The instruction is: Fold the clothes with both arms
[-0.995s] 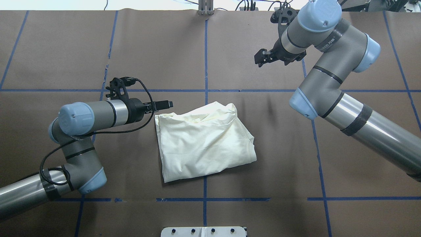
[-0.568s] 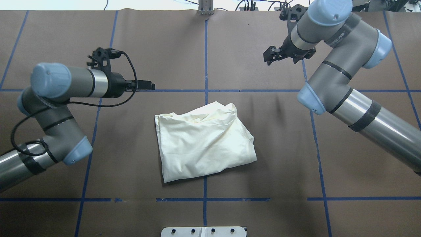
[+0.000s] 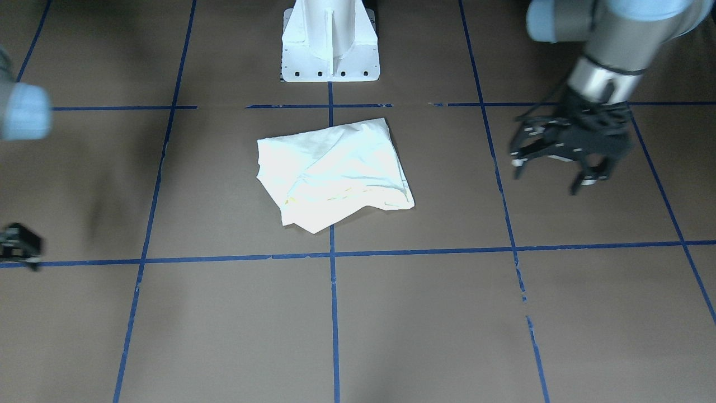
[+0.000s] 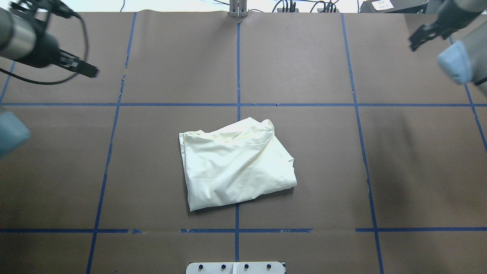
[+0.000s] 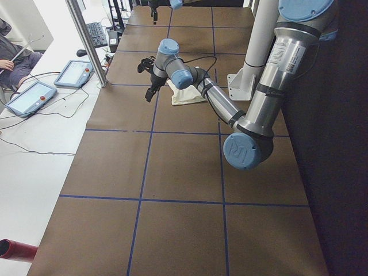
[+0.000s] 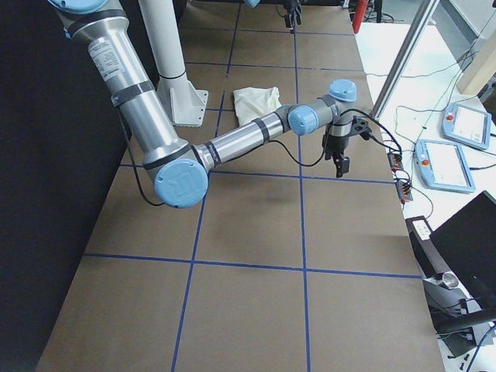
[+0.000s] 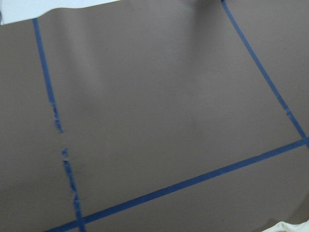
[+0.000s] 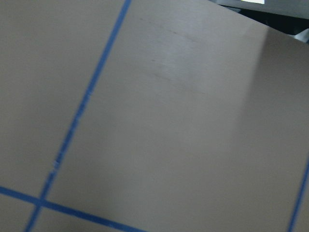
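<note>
your left gripper (image 3: 551, 172), wide open and empty, and right gripper (image 4: 416, 38), opening unclear, have retreated to 10 and 2 o'clock; the cream t-shirt (image 4: 236, 167) looks folded.

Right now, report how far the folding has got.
Done: the cream T-shirt lies folded in a compact bundle at the centre of the table. In hand: nothing; the left end effector hangs open well to one side, the right end effector far off too. Left: perhaps squaring its uneven edges.

Brown table cover (image 7: 159, 96), one expanse. Blue tape lines (image 7: 193, 182) cross it, meeting near left. Cream shirt (image 7: 292, 228), edge only, near right corner.
</note>
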